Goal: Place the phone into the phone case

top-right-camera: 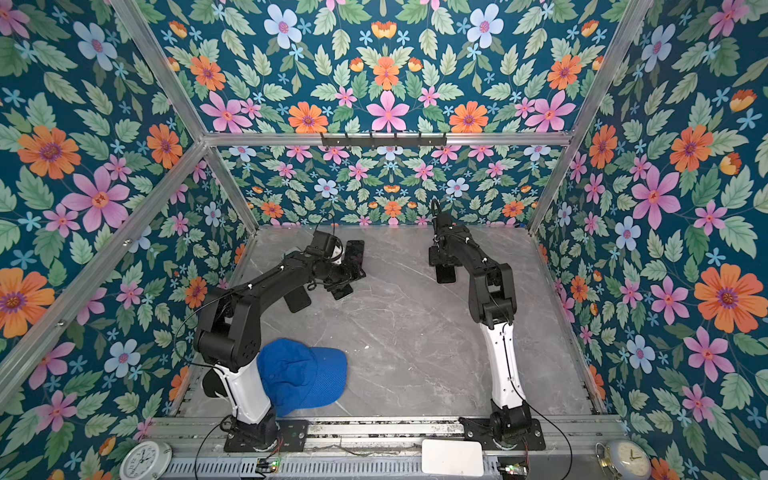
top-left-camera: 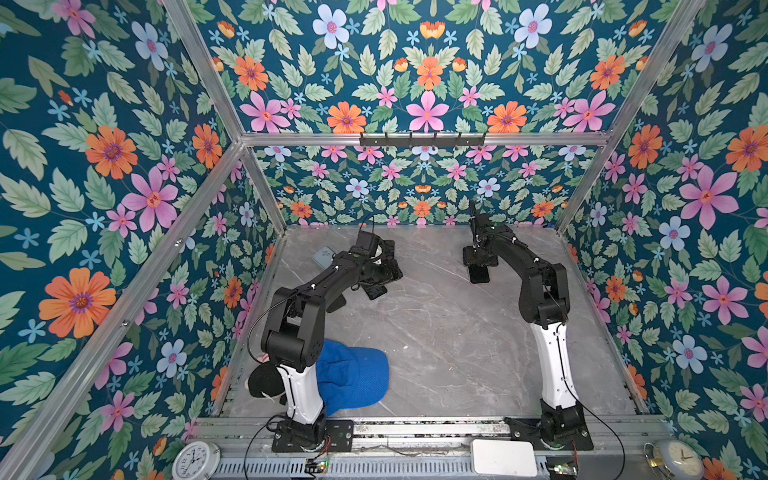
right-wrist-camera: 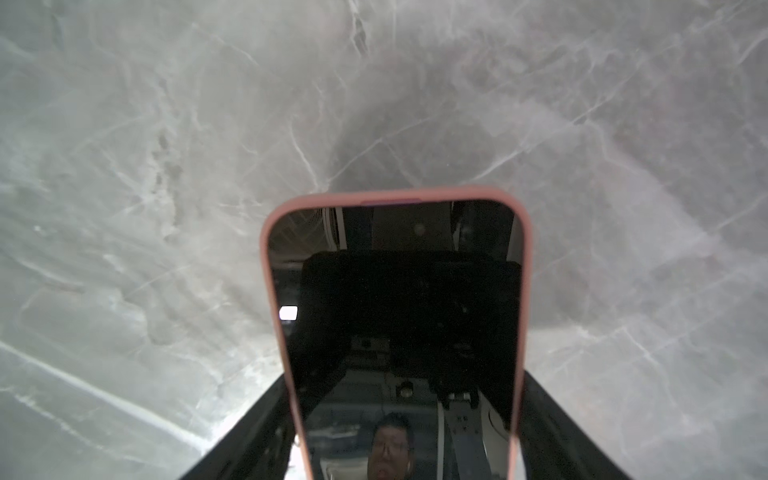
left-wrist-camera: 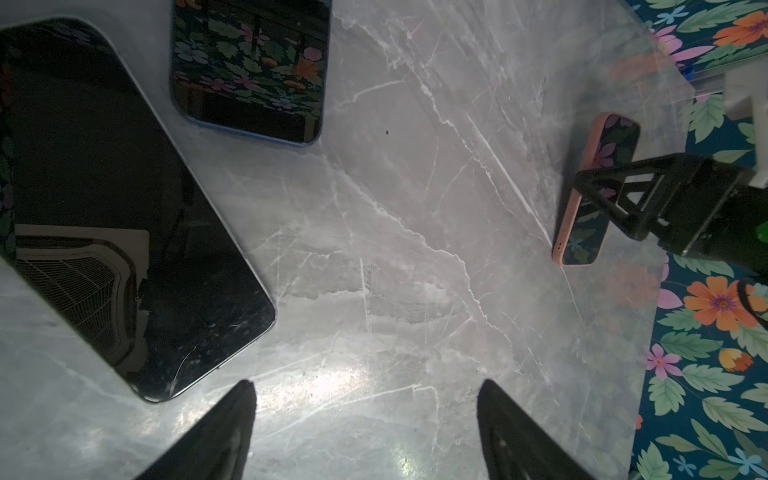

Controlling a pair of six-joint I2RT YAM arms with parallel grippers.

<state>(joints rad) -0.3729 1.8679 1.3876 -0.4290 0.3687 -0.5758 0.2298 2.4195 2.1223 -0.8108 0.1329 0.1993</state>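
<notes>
The phone (right-wrist-camera: pixel 395 316) sits screen-up inside the pink case (right-wrist-camera: pixel 524 291), whose rim wraps all of its visible edges. It lies on the marble table (right-wrist-camera: pixel 166 166), on the right side towards the back. In both top views its long axis runs roughly front to back, with its near end sticking out from under the right gripper (top-left-camera: pixel 481 261). That claw stands over it with one finger along each long side of the case. The pictures do not settle whether the fingers press on it or only flank it.

Across the table, the left gripper (left-wrist-camera: pixel 365 399) hangs wide open over bare marble, holding nothing. Just beside it lies a large dark phone (left-wrist-camera: pixel 124 208), screen-up and angled. Beyond that phone, a blue case (left-wrist-camera: pixel 249 132) holds another handset (left-wrist-camera: pixel 249 62).
</notes>
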